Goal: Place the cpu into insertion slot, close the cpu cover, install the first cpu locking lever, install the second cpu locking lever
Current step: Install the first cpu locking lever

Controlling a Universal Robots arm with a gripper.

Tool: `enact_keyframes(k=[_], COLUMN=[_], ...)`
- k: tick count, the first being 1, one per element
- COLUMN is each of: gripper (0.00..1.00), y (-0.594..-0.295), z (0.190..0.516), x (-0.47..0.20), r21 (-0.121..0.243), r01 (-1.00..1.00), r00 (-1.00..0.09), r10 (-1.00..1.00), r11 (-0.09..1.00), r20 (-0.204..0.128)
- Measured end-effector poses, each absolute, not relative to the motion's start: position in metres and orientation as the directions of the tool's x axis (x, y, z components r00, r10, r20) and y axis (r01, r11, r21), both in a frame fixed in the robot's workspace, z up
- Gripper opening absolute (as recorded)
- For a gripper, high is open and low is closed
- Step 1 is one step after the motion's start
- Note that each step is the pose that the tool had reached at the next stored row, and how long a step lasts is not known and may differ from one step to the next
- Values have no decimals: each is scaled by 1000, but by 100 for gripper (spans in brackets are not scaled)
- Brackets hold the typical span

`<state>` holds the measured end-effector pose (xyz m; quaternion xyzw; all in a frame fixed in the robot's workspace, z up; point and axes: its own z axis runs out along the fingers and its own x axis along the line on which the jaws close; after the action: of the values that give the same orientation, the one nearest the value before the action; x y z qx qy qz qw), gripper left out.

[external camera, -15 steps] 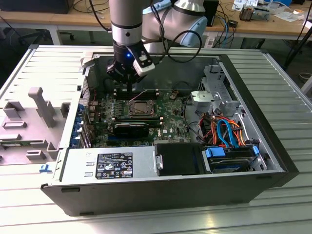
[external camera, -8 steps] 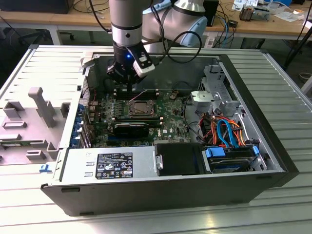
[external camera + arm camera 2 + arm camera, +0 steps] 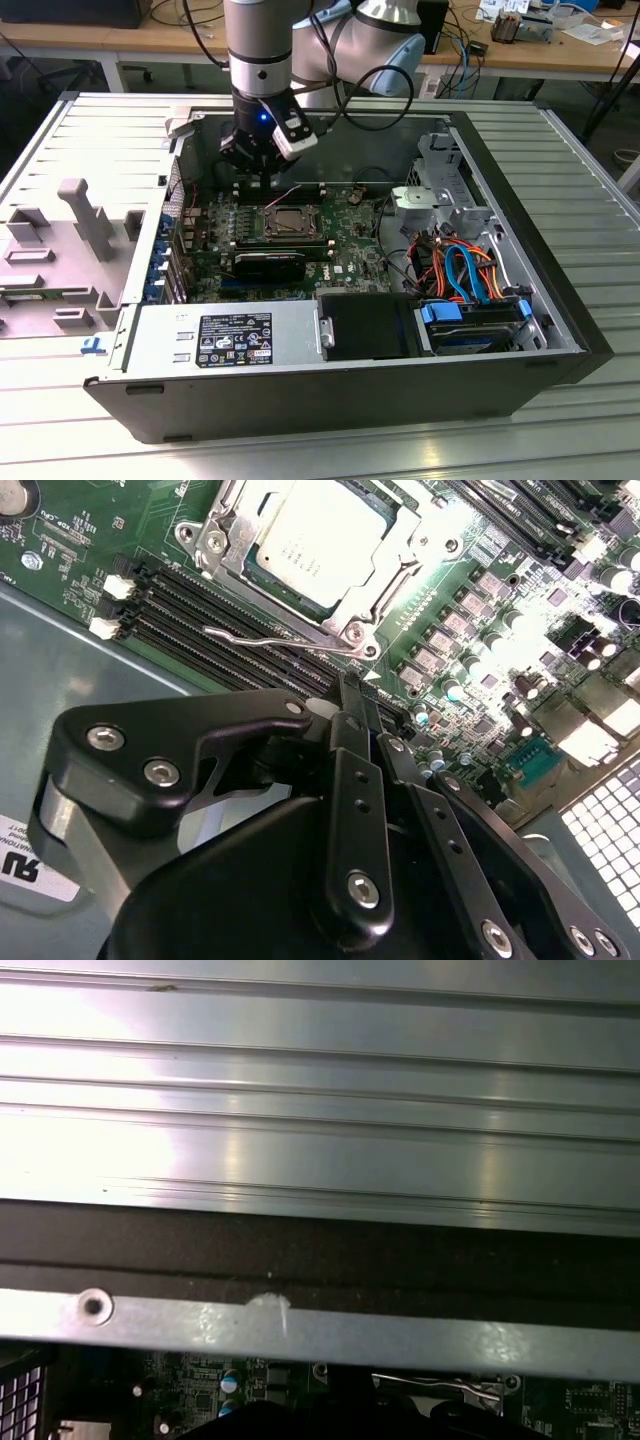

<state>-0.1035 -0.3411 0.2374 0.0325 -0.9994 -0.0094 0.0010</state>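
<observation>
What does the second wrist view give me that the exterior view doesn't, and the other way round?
Second wrist view: the cpu sits in the insertion slot with the cpu cover closed around it, one thin wire lever stands up from the socket's corner beside the memory slots, and the gripper has its fingers together, holding nothing.

Exterior view: the whole open computer case, its power supply, drive cables, and the arm standing over the board's far edge.

Both: the socket and green motherboard.
</observation>
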Motion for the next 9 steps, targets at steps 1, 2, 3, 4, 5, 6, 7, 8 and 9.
enact_keyframes(k=[1,2,3,4,5,6,7,8,9], gripper=[11,11,11,11,11,11,11,11,11], y=[-341,-341,-341,-341,-341,-341,-341,-341,-341], z=[237,237,236,236,236,235,235,234,234], x=[-103,-103,-103,-103,-103,-103,-103,-103,-103], r21=[19,19,19,19,19,19,19,19,19], r01=[-65,-65,-65,-65,-65,-65,-65,-65,-65], r00=[-998,-998,-998,-998,-998,-998,-998,-998,-998], r10=[-65,-65,-65,-65,-65,-65,-65,-65,-65], r11=[998,998,998,998,998,998,998,998,998], r20=[1,1,1,1,1,1,1,1,1])
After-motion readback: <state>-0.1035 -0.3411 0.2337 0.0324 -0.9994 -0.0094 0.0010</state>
